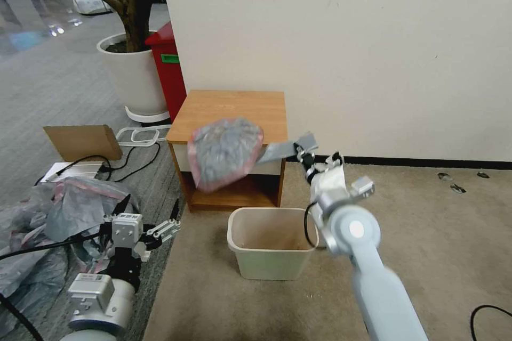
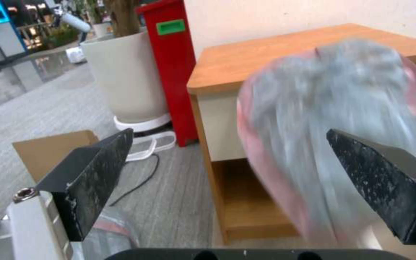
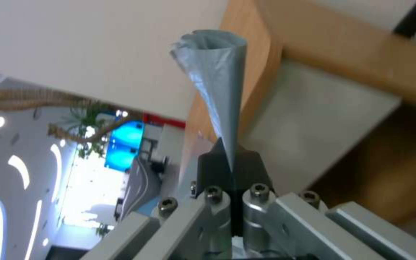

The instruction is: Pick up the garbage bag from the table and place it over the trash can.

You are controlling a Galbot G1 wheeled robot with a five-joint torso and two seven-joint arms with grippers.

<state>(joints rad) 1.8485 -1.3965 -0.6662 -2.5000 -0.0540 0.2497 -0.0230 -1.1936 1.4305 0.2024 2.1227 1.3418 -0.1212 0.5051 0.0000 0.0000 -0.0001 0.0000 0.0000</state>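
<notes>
The garbage bag (image 1: 226, 152) is motion-blurred, hiding part of the table (image 1: 234, 109)

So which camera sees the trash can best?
The head view: the trash can stands open on the carpet before the table, below the garbage bag pinched by the right gripper. The wrist views look at the bag and table instead.

Cream wall (image 1: 373, 53), beige carpet (image 1: 426, 234)

Even, soft indoor light is falling on the wall (image 1: 373, 53) and carpet (image 1: 426, 234), casting faint shadows. The bag (image 1: 225, 152) is smearing with motion blur in head and left wrist views. Small light reflections are showing on the glossy floor (image 1: 37, 21) far back; straight edges are bowing near the corners.
</notes>
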